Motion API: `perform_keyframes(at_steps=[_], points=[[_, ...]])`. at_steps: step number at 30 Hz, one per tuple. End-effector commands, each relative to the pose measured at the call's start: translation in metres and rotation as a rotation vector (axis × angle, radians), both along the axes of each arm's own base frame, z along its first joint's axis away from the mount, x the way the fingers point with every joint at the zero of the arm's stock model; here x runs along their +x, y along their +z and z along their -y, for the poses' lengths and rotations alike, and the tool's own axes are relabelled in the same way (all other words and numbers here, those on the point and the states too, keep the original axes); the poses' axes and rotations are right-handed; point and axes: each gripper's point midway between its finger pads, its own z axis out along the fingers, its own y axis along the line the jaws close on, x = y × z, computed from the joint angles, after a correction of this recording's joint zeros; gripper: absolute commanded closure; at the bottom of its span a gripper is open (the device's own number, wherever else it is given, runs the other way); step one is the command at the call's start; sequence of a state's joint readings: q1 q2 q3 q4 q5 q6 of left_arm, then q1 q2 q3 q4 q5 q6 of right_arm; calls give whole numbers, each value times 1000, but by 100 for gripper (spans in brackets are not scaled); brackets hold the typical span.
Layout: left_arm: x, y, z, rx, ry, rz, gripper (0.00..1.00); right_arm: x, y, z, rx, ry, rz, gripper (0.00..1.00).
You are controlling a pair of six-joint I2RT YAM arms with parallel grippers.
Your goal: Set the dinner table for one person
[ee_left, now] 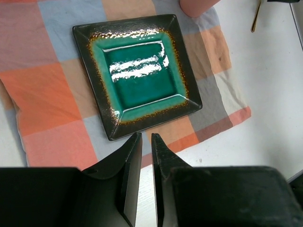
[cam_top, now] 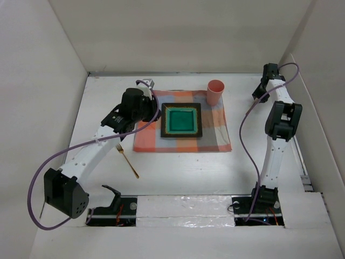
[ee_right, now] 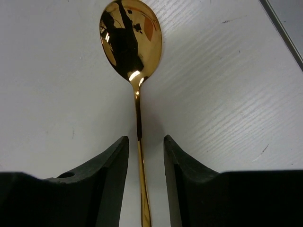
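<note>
The step in hand looks like the spoon pickup. Near the far right corner of the plain white dinner table, the right gripper straddles the thin handle of a polished gold spoon. Its jaws are partly open and seemingly not yet gripping. Next it probably needs to close squarely on the handle, lift it, and carry it to the square green-glazed plate. The left gripper hangs nearly closed and empty.

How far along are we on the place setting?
Done: plate centred on the cloth, cup at its far right corner. In hand: right gripper open astride the spoon, not yet gripped. To do: fork lies off the cloth on the dinner table.
</note>
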State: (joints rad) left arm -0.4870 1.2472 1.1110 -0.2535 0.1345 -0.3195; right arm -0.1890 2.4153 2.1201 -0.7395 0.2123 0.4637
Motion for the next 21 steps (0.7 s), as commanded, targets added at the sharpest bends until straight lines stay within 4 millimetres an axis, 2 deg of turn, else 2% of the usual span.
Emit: perform_keyframes(at_steps=[1,3,8,13,14,17,18,19,21], points=[[4,1,7,-32,-15,11,88,11,12,6,-11,-9,26,60],[7,3,7,-27,-5,18,88,8,5,7,-16,-15,1,64],[12,1,3,2,10,24,88,8,4,4,-26,-12,-8,75],[14,2,0,14,26,35,88,3,2,1,-12,0,-38,71],[15,3,-1,14,27,38,88,6,7,1,-12,6,-29,70],[15,5,-3,18,40,47,88,1,-1,4,-1,24,-75,68],[15,5,-4,22,43,51,88,6,1,4,1,31,-69,72],[14,6,-6,24,49,59,88,2,-1,3,3,41,-96,80],[14,4,-8,29,54,60,88,2,-1,2,9,47,-97,83]])
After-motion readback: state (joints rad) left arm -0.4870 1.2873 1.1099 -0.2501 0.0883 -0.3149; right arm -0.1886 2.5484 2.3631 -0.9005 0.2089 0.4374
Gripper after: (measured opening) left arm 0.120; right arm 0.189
